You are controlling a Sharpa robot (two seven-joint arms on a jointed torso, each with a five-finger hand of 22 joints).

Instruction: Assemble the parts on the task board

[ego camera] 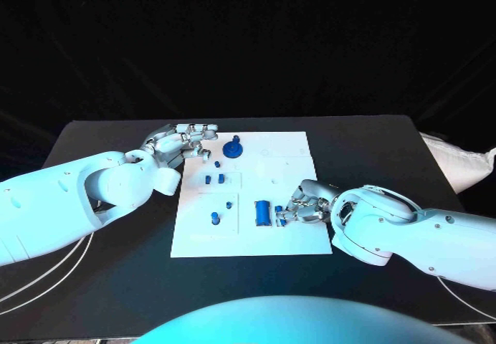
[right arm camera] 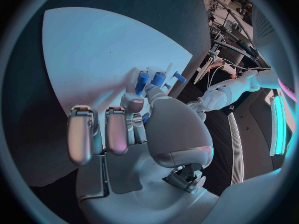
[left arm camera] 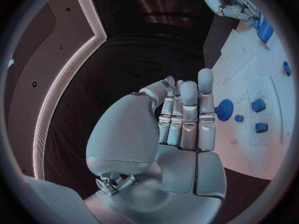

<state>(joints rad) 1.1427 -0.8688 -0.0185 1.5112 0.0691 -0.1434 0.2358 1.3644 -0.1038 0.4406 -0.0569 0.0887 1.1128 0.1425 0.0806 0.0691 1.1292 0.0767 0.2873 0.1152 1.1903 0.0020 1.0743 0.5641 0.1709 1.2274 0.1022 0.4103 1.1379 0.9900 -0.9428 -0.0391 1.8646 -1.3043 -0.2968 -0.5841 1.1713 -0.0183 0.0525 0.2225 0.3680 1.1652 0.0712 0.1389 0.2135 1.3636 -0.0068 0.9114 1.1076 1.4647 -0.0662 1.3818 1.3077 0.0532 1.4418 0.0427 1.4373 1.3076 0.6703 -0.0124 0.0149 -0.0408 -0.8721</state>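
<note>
While the left hand (ego camera: 184,142) is hovering empty, fingers together, at ten o'clock, the right hand (ego camera: 306,203) is pinching a small blue part (ego camera: 279,215) at the task board (ego camera: 289,154)'s four o'clock edge, probably about to let go of it.

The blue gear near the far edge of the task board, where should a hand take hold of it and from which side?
Probably from above. The blue gear lies flat on the task board with a small knob standing up at its middle, so fingers could pinch that knob or close across the toothed rim. The left hand is beside it and looks empty.
</note>
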